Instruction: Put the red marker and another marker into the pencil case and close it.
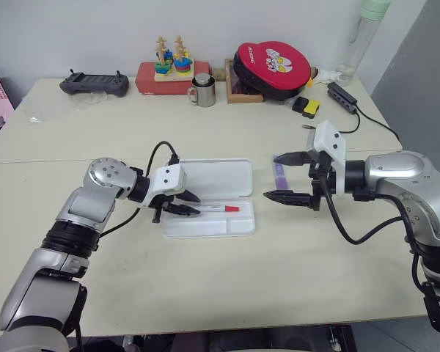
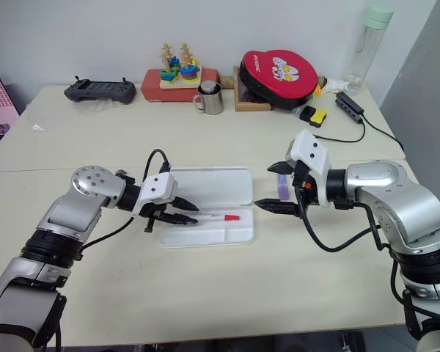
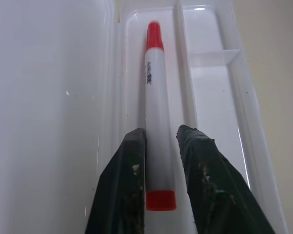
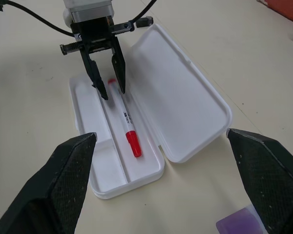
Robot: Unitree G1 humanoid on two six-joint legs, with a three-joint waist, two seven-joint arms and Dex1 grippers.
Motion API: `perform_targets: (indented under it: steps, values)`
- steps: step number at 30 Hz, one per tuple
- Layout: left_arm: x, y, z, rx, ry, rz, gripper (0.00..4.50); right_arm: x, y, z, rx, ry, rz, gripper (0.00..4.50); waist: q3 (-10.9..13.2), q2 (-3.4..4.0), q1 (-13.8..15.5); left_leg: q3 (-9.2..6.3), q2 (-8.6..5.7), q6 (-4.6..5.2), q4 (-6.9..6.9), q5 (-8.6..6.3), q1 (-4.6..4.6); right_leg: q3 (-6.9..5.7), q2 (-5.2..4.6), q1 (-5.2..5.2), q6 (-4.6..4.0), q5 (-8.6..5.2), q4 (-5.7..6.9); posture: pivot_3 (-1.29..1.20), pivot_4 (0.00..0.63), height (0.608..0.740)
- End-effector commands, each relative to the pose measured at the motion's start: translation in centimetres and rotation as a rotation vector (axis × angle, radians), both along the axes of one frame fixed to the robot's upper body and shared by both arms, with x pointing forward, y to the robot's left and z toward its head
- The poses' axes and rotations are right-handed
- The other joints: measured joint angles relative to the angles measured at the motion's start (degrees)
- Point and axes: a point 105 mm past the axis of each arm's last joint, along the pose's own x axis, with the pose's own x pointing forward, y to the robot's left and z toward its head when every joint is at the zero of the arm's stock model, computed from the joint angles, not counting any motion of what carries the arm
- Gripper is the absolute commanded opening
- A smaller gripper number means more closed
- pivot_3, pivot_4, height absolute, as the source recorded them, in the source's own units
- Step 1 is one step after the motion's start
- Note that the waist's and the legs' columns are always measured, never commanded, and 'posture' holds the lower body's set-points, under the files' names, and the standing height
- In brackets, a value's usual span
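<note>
The red marker (image 1: 221, 208) lies in the long compartment of the open pencil case (image 1: 208, 198) at centre frame, with the left gripper (image 1: 182, 203) fingers slightly parted astride its rear end. Right of centre, the right gripper (image 1: 279, 177) hovers, fingers spread wide and empty, over the purple marker (image 1: 279, 174) on the desk (image 1: 205, 279).

Head cameras look down over the table (image 1: 227, 286); the left wrist camera looks closely into the pencil case (image 4: 185, 105), the right one from farther off.

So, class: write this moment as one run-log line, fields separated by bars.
red marker: lying in pencil case tray | lid: open | left gripper: open, astride marker | right gripper: open, empty | purple marker: on table
</note>
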Motion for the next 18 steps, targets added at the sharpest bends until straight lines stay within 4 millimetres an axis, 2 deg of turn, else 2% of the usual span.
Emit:
perform_targets:
  steps: [1,4,7,10,14,18]
  values:
    - [-0.1,-0.7,1.8,-0.043,-0.049,-0.021,2.40,-0.1,-0.5,0.9,0.009,-0.043,-0.029,4.50,0.0,0.00,0.0,0.00,0.00,0.00,0.01,0.00,0.00,0.00,0.00,0.00,0.00,0.00,0.00,0.00,0.150,0.740]
    - [0.2,-1.5,2.8,-0.107,-0.085,-0.013,3.10,1.1,-1.2,0.6,0.009,-0.037,-0.123,4.50,0.0,0.00,0.0,0.00,0.00,0.00,0.01,0.00,-0.01,0.00,0.00,0.00,0.00,0.00,0.00,0.00,0.150,0.740]
    - [-0.1,-4.1,5.3,-0.329,-0.071,0.009,3.78,5.1,-3.2,-0.4,0.013,-0.036,-0.438,4.50,0.0,-0.01,0.1,0.00,0.00,0.00,0.07,0.00,-0.01,0.00,0.00,0.03,0.00,0.00,0.02,0.00,0.150,0.740]
    - [-0.7,-6.3,6.3,-0.459,-0.061,0.022,4.45,7.2,-3.9,-1.7,0.025,-0.027,-0.637,4.50,0.0,0.00,0.0,0.00,0.00,0.00,0.15,0.00,-0.06,0.01,-0.01,0.04,0.00,0.00,0.07,0.00,0.150,0.740]
    - [-0.6,-8.9,7.3,-0.582,-0.125,0.078,4.48,8.2,-3.2,-4.2,0.048,0.012,-0.810,4.50,0.0,0.01,0.0,0.03,0.00,0.04,0.45,0.02,-0.17,0.03,0.00,0.13,0.00,0.00,0.13,0.00,0.150,0.740]
    - [-0.2,-10.3,7.6,-0.629,-0.162,0.129,4.48,8.8,-2.6,-6.2,0.068,0.060,-0.910,4.50,0.0,0.01,0.1,0.11,0.00,0.13,0.84,0.07,-0.32,0.03,0.01,0.11,0.00,0.00,0.40,0.00,0.150,0.740]
